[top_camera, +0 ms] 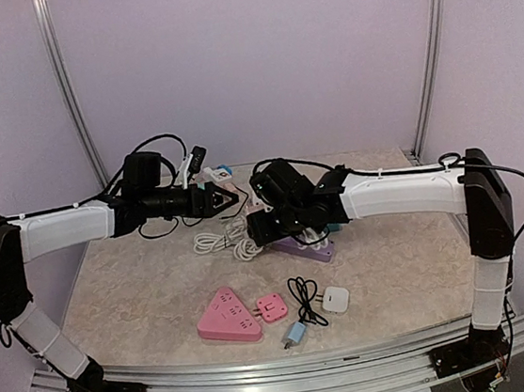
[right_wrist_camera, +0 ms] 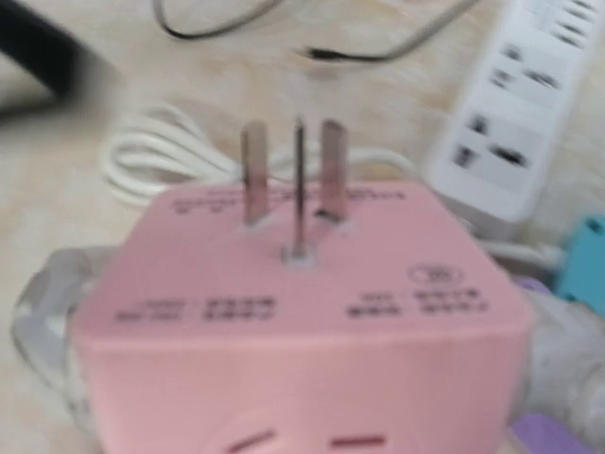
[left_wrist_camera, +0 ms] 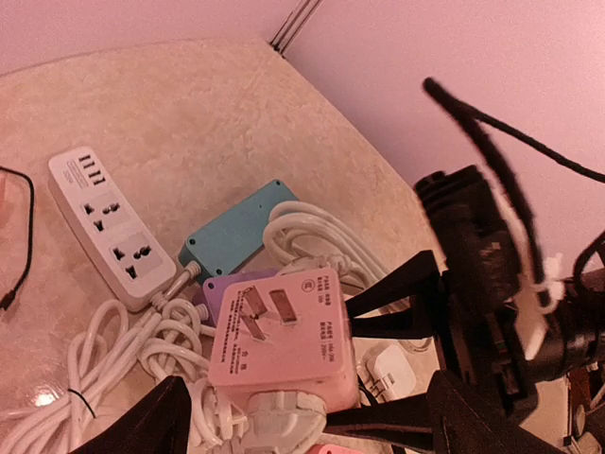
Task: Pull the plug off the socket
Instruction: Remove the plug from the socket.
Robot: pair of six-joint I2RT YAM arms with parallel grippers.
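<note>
A pink cube socket (left_wrist_camera: 284, 331) with three metal prongs on top hangs above the table. My right gripper (left_wrist_camera: 357, 364) is shut on it, black fingers (left_wrist_camera: 397, 288) clamping it from the side. The same socket (right_wrist_camera: 302, 322) fills the right wrist view and hides that gripper's fingers. A white plug (left_wrist_camera: 282, 416) with its white cable sits against the cube's near face. My left gripper (left_wrist_camera: 302, 430) is open, its two fingers wide apart on either side of the plug and touching nothing. From above, the left gripper (top_camera: 232, 197) points at the right gripper (top_camera: 267, 222).
Below the socket lie a white power strip (left_wrist_camera: 104, 222), a teal strip (left_wrist_camera: 241, 232), a purple strip (left_wrist_camera: 222, 288) and coiled white cable (left_wrist_camera: 113, 369). Nearer the front are a pink triangular socket (top_camera: 228, 315), a small pink adapter (top_camera: 272, 306), a black cable (top_camera: 304, 297) and a white adapter (top_camera: 336, 299).
</note>
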